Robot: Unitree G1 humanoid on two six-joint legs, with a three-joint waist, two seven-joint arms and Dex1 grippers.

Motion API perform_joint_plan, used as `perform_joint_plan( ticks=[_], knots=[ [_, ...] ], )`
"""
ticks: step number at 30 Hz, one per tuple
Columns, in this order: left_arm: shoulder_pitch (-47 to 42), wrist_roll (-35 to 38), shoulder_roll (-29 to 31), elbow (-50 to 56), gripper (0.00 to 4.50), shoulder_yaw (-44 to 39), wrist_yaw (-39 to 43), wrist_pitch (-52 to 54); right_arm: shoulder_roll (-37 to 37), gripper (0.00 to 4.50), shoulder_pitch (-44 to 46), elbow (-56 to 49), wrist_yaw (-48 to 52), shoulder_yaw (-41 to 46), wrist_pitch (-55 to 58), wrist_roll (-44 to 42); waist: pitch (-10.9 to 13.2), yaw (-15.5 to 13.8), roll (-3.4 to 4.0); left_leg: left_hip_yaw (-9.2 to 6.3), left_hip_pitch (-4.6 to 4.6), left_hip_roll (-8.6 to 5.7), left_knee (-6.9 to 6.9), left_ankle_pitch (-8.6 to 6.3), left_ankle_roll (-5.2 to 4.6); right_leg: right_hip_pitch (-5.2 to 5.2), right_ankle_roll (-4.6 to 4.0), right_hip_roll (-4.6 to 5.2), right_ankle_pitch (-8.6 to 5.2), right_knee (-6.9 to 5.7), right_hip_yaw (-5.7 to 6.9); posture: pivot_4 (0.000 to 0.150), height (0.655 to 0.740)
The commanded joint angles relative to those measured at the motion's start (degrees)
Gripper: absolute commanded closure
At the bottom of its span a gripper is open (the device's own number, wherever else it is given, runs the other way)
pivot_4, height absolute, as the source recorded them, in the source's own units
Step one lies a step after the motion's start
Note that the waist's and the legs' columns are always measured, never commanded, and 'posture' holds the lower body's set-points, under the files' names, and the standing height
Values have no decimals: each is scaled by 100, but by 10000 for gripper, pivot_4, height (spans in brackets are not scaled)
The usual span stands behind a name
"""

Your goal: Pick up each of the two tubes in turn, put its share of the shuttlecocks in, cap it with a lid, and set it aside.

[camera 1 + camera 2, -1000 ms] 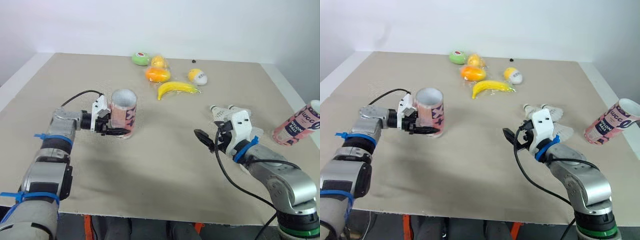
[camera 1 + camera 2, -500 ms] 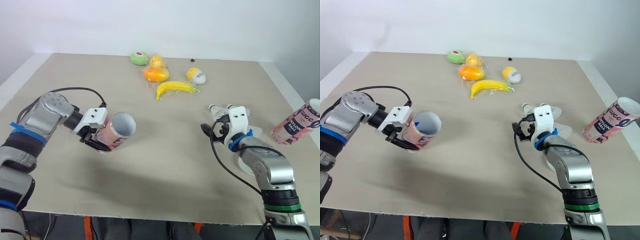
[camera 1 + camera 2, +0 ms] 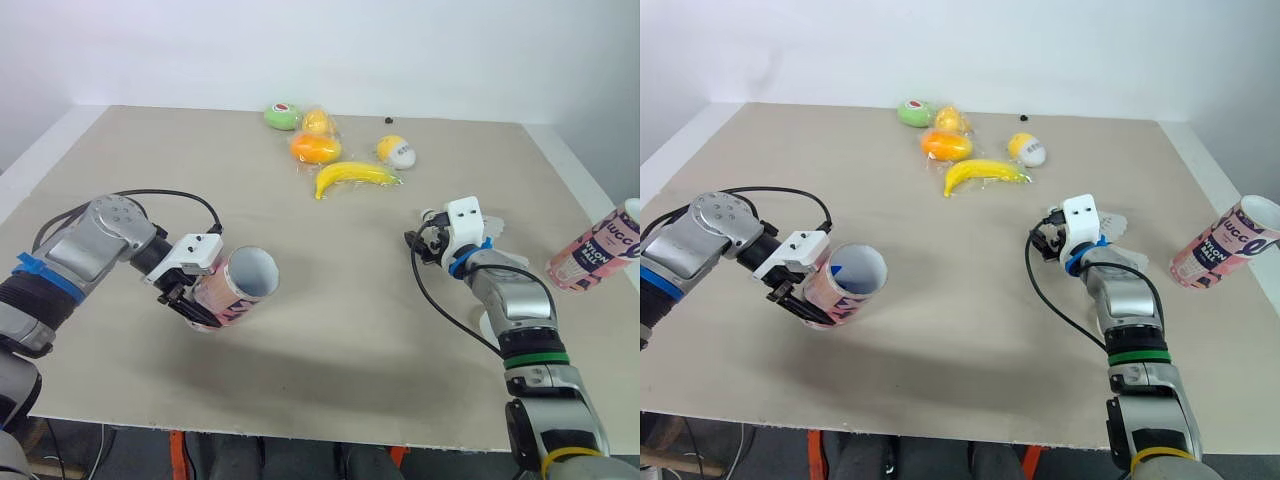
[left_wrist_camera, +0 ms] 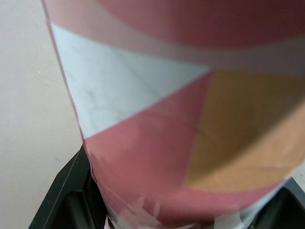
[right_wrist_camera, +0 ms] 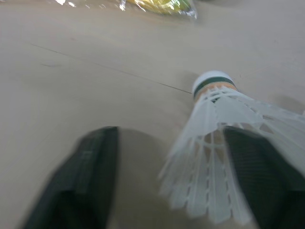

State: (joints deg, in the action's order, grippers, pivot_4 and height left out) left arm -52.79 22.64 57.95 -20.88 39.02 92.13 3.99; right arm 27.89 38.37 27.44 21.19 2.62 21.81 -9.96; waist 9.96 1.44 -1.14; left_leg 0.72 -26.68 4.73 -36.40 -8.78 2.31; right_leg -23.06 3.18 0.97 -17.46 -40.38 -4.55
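Tube one (image 3: 240, 290) clamped in left end effector (image 3: 200, 306), tube two (image 3: 598, 250) far right; right end effector (image 5: 170, 157) spread astride one shuttlecock (image 5: 214, 138).

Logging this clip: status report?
Left gripper shut on tube, tilted, uncapped. Right gripper open around shuttlecock on table. Banana well beyond, not in the way.

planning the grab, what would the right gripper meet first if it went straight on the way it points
The shuttlecock: it lies right ahead of the right gripper, between its open fingers, nearer one of them. Beyond it comes bare table, though depth is hard to judge.
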Motion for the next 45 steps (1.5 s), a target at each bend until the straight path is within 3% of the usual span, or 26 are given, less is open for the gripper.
perform_joint_plan(
  ticks=[1,5,6,13,17,20,23,29,38,41,43,45],
  knots=[
    [90,-134,-62,-7,15636,107,37,-64,-20,25377,135,0,105,51,-263,84,-2,-1,3,0,0,0,0,0,0,0,0,0,0,0,0,1500,6917],
    [180,-155,-146,0,15636,2,37,-58,-55,42336,37,-171,138,89,-185,103,-3,-3,7,0,0,0,-2,0,0,0,0,0,0,-5,-1,1500,6917],
    [210,-196,-156,-13,15636,-9,37,-87,-53,44545,-16,-293,163,89,-141,96,-3,-6,8,0,0,0,-4,0,0,0,1,0,-1,-8,-1,1500,6917],
    [255,-310,-307,-85,15636,-23,37,-124,131,44545,-571,-2456,1022,-112,238,-260,-12,-28,36,-1,0,-1,-8,0,0,0,4,1,-3,-17,-2,1500,6917],
    [183,-395,-416,-248,15636,145,37,-206,626,44545,-834,-4674,2295,-589,224,-829,-15,-48,65,-1,2,-7,-16,1,0,0,11,6,-8,-34,-4,1500,6917],
    [69,-414,-515,-433,15636,229,37,-262,1037,44545,-819,-5676,3071,-885,461,-1328,-22,-56,65,-3,14,-6,-17,1,0,12,13,5,-13,-36,-2,1500,6917],
    [-91,-479,-733,-738,15636,287,37,-317,1193,44545,-15,-5847,3578,-1278,744,-1489,-22,-58,70,0,34,-6,-27,8,-6,32,42,9,-28,-39,-1,1500,6917],
    [-208,-408,-940,-890,15636,308,37,-269,1103,44545,912,-5114,4022,-2211,484,-701,-26,-59,64,27,40,-13,-28,52,-28,16,6,29,-19,-38,-4,1500,6917],
    [-220,-273,-990,-797,15636,251,37,-141,802,44545,1528,-4234,4486,-2901,64,78,-27,-196,64,43,22,-15,-22,59,-37,-2,8,33,-13,-46,-6,1500,6917],
    [-265,-300,-1039,-860,15636,235,37,-151,524,35943,1714,-4105,4706,-2723,240,-296,-27,-196,64,43,18,-18,-19,58,-38,-2,25,34,-3,-45,-7,1500,6917],
    [-298,-316,-1083,-907,15636,230,37,-161,297,25628,1837,-4008,4748,-2407,416,-691,-27,-197,64,43,17,-17,-17,58,-37,11,25,33,-2,-50,-7,1500,6917],
    [-340,-343,-1129,-940,15636,239,37,-206,199,19013,1906,-4007,4767,-2018,620,-1103,-26,-218,64,39,17,-17,-17,60,-36,15,23,32,-3,-59,-4,1500,6917]
  ],
)
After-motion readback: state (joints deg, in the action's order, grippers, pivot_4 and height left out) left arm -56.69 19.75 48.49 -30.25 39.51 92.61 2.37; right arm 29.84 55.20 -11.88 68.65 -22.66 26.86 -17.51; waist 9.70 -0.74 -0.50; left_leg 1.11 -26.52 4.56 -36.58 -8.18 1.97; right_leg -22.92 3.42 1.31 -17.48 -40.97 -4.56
